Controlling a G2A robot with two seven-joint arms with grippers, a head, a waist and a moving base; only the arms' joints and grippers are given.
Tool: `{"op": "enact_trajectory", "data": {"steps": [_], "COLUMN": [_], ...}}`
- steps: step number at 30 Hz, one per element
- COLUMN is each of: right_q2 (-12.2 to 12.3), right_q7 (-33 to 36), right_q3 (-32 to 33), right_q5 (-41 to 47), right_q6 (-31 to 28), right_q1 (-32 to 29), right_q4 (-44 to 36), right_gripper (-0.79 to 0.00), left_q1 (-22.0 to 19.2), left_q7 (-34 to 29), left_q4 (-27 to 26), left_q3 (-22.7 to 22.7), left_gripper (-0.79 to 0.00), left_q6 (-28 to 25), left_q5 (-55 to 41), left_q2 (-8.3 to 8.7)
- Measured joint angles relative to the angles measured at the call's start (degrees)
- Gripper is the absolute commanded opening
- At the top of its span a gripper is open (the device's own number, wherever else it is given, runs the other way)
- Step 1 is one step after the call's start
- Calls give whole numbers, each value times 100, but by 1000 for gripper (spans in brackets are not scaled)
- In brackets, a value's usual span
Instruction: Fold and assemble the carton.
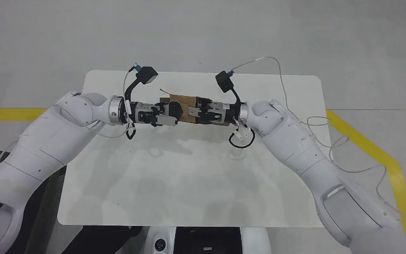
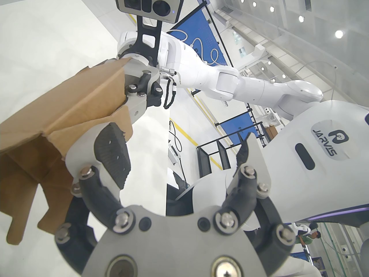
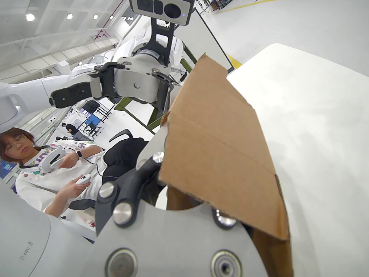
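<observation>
Top view: both arms meet above the far half of the white table (image 1: 190, 190), wrists turned toward each other, with the brown cardboard carton (image 1: 182, 100) between them, held up off the tabletop. The left gripper (image 1: 169, 118) comes in at the carton's left end and the right gripper (image 1: 199, 114) at its right end. The two are near each other, with a short stretch of board between them.

Left wrist view: the left gripper (image 2: 180, 139) has its fingers spread wide and nothing lies between the ribbed black pads. One finger sits just beside a loose flap of the carton (image 2: 57, 110), with the board behind that finger's back, and the other finger is well apart from the cardboard. The carton is only partly folded, its panels bent along their creases and its flaps hanging free. At its far edge the right gripper (image 2: 135, 99) pinches the board: one white finger lies on the near face and its partner is hidden behind the panel.

Right wrist view: a flat creased panel of the carton (image 3: 219, 151) lies across the right gripper's own fingers, with a second panel turned down at the near edge. Beyond it the left gripper (image 3: 112, 93) shows one finger splayed outward and the other by the carton's far edge
</observation>
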Motion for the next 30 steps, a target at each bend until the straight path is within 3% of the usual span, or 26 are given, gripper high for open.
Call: {"op": "enact_trajectory", "data": {"steps": [15,30], "right_q2": [184,289], "right_q7": [-7,1071], "right_q3": [581,525], "right_q5": [-159,435], "right_q6": [147,191], "right_q1": [-244,-659], "right_q4": [-123,-757], "right_gripper": [-785,-785], "left_q1": [137,187], "left_q7": [-6,-81], "left_q4": [141,293], "left_q3": [-409,-606], "left_gripper": [0,0], "left_q6": [6,81], "left_q5": [-239,-160], "left_q2": [79,-7]}}
